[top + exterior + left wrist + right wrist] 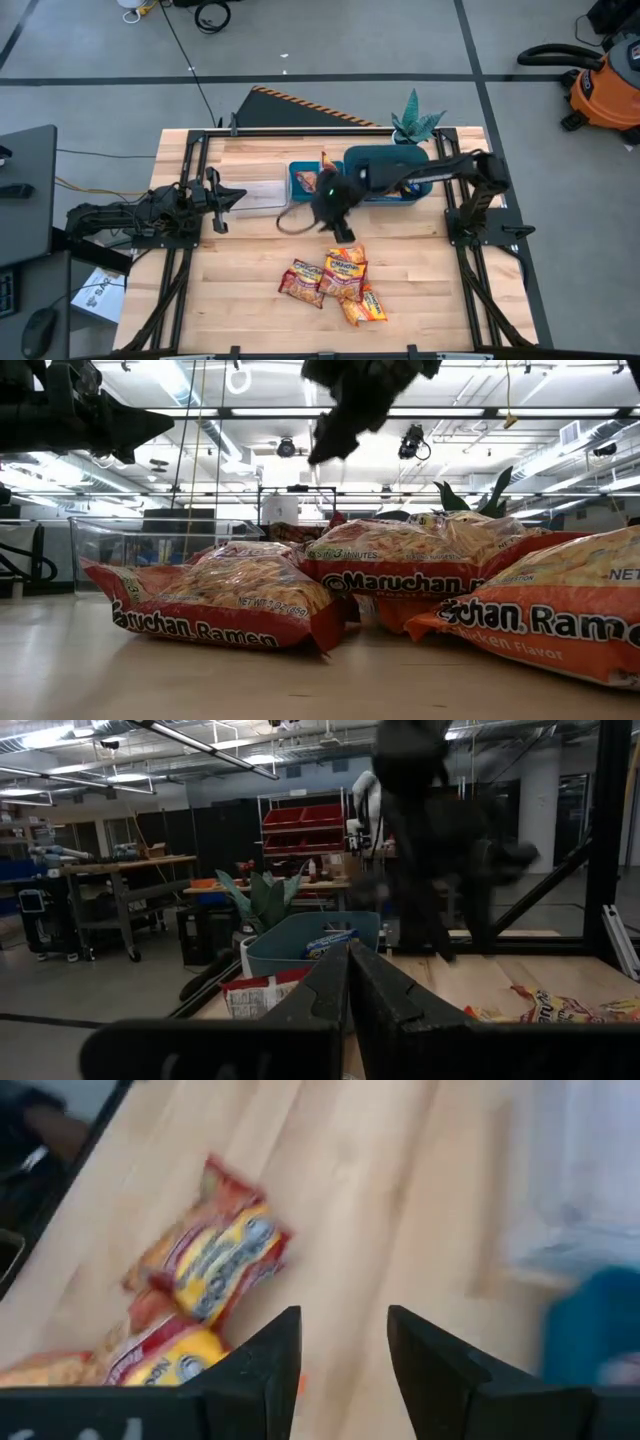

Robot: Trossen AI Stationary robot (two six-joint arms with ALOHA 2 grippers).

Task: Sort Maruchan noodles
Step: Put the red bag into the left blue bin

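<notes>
Currently, the Maruchan noodles point(335, 280) are lying clustered near the table's point(230, 280) front edge. Light, crinkly and slippery, probably; a flat edge pinch is being favoured. Right gripper point(343, 1342) is hanging empty, fingers parted; left gripper point(348, 985) is being held closed.

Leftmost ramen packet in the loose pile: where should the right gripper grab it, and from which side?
Judging by the high view, the leftmost packet lies flat, its left edge clear of the others. Best bet: the right gripper, open, drops from above and pinches that free left edge.
</notes>
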